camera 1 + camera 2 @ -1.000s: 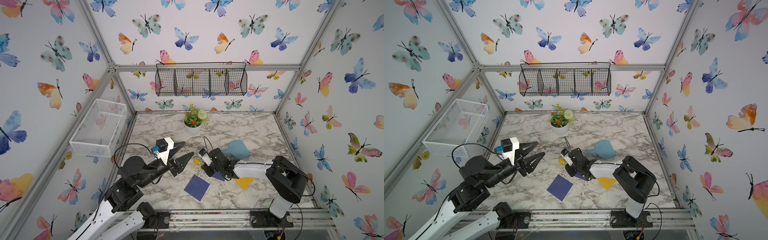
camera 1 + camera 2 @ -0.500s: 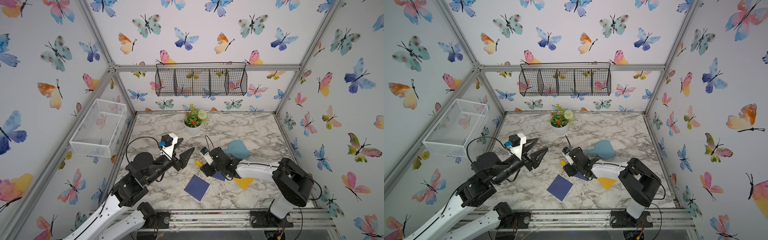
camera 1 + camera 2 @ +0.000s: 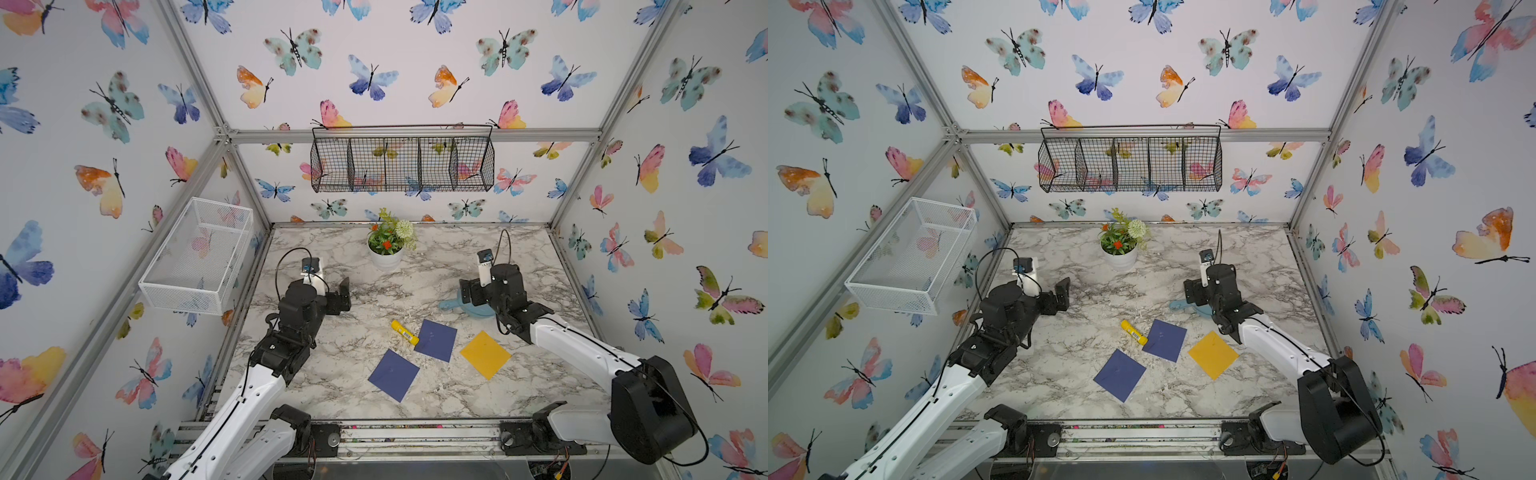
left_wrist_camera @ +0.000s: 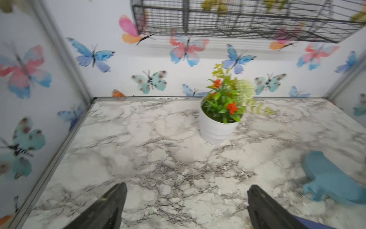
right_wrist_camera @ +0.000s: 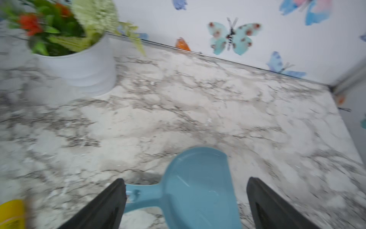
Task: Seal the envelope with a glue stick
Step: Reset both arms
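Note:
The yellow glue stick [image 3: 404,332] [image 3: 1133,332] lies flat on the marble table, one end touching a navy envelope [image 3: 435,340] [image 3: 1164,340]. A second navy envelope [image 3: 393,375] [image 3: 1119,375] lies nearer the front, and a yellow envelope [image 3: 485,354] [image 3: 1212,354] to the right. My left gripper [image 3: 347,296] [image 3: 1064,296] [image 4: 186,186] hovers open and empty at the left, apart from them all. Over a blue dustpan [image 5: 198,178], my right gripper [image 3: 466,293] [image 3: 1190,291] [image 5: 186,180] is open at the back right. The glue stick's yellow end [image 5: 11,214] shows at the right wrist view's edge.
A white pot of flowers [image 3: 385,257] [image 4: 215,126] [image 5: 79,65] stands at the back middle. The blue dustpan [image 3: 451,306] [image 4: 332,178] lies under the right wrist. A black wire basket [image 3: 402,164] hangs on the back wall, a white mesh bin [image 3: 199,253] on the left wall.
Both grippers have opened wide. Both arms have drawn back from the middle, the left to the left side, the right to the back right. The glue stick now lies free by the navy envelope.

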{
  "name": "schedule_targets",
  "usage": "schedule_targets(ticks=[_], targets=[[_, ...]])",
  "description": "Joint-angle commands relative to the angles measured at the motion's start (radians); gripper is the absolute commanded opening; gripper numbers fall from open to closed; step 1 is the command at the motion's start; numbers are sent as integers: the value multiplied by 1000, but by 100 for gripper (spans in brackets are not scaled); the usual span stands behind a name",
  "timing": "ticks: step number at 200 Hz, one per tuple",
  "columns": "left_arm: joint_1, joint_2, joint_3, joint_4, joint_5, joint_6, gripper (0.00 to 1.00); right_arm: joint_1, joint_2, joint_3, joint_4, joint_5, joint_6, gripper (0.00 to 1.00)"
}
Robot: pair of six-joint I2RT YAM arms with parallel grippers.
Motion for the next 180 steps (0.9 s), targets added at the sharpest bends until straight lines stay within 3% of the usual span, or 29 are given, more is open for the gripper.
schedule_targets(ticks=[1,32,63,73,118,144,180], targets=[[96,6,-90,122,-56,-71,99,-96,-34,-99,127,51,-29,99],[125,28,-237,302,-158,-1,99,-183,-38,-279,434,79,-20,99],[142,89,-373,514,-222,60,99,-186,88,-386,688,167,-15,99],[161,105,-413,582,-196,58,99,-186,130,-411,823,177,-42,98],[231,232,-524,918,-46,53,99,-245,198,-464,1011,46,-25,98],[268,306,-477,928,57,70,100,-255,279,-498,1158,-32,-49,98],[303,443,-424,1006,138,102,99,-260,261,-482,1091,-35,-43,99]])
